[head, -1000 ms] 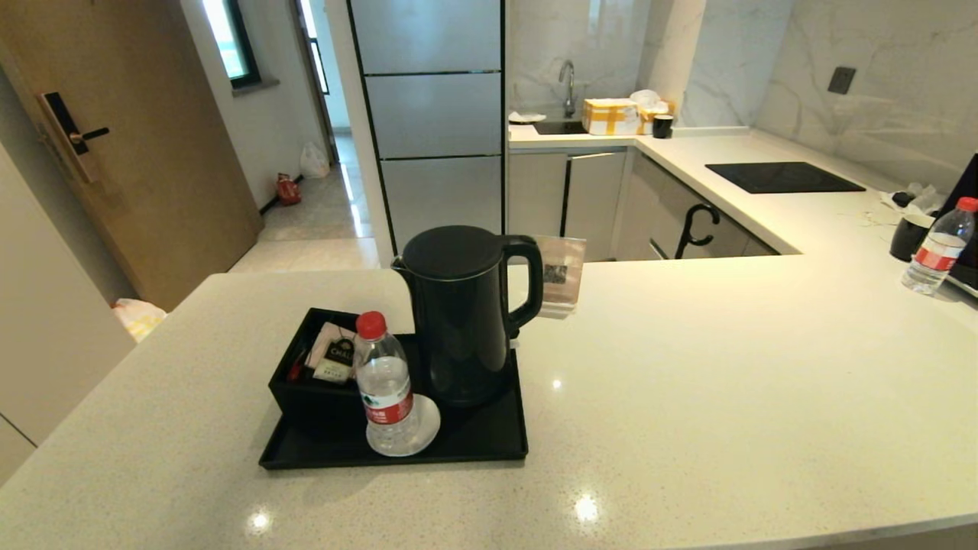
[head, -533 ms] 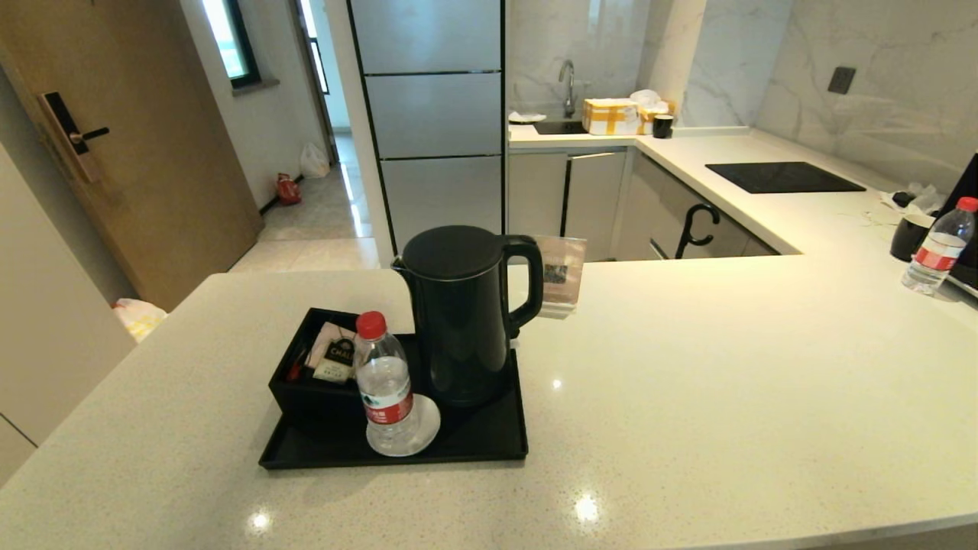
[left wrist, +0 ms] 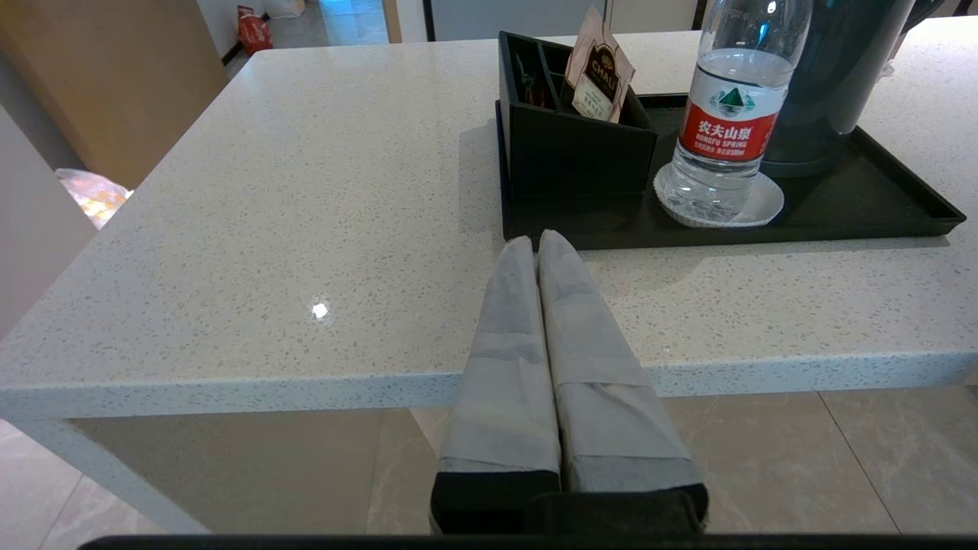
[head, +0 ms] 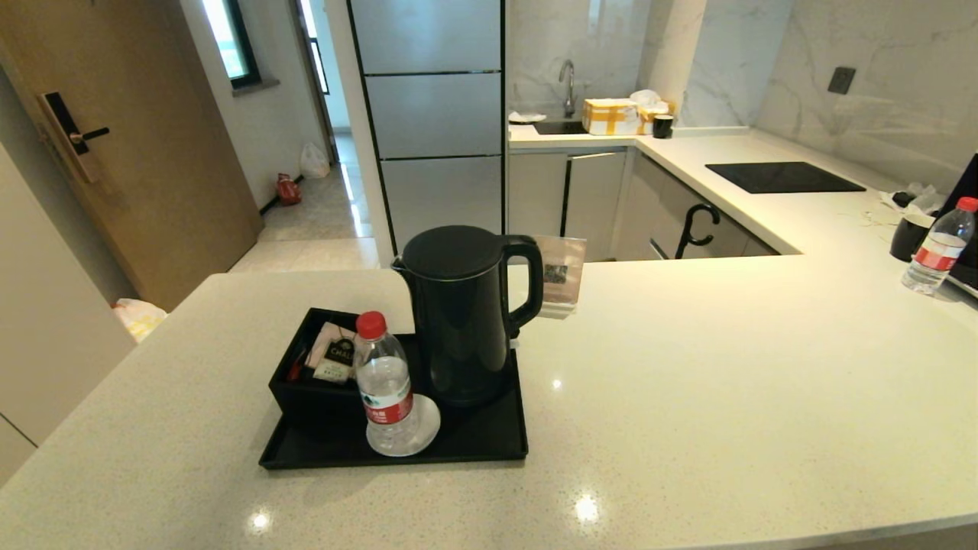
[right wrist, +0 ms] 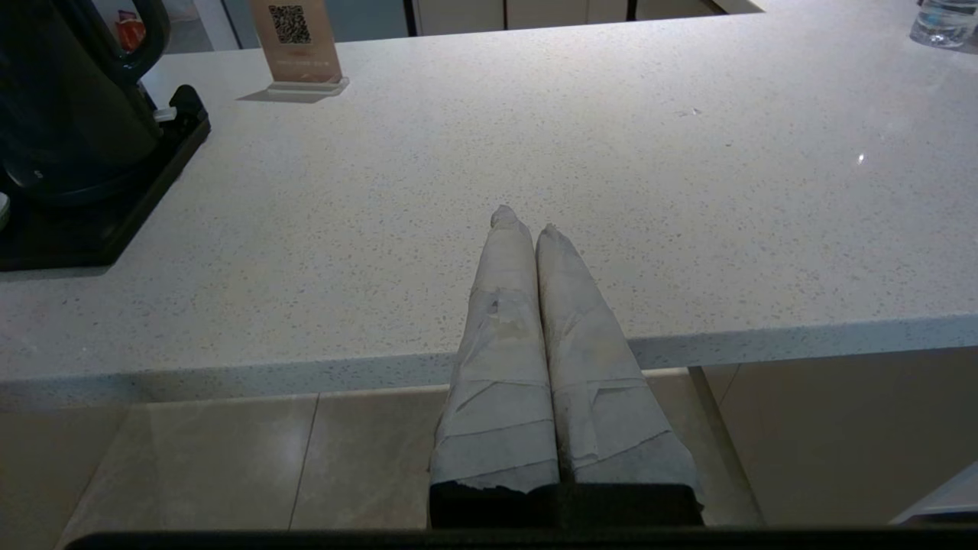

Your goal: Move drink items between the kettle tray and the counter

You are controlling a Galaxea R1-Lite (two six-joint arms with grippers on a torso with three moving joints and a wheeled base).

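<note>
A clear water bottle (head: 384, 382) with a red cap stands on a white coaster on the black kettle tray (head: 481, 443), beside the tall black kettle (head: 462, 313). The tray rests on the pale speckled counter (head: 688, 397). My left gripper (left wrist: 537, 241) is shut and empty, held off the counter's near edge, in front of the tray (left wrist: 879, 206) and bottle (left wrist: 730, 114). My right gripper (right wrist: 525, 221) is shut and empty too, over the counter's near edge to the right of the kettle (right wrist: 61, 99). Neither arm shows in the head view.
A black square box (head: 313, 374) with tea sachets sits on the tray's left part. A small QR sign (head: 561, 275) stands behind the kettle. At the far right stand a second water bottle (head: 938, 248) and a dark cup (head: 909, 237), with a black hob (head: 783, 177) beyond.
</note>
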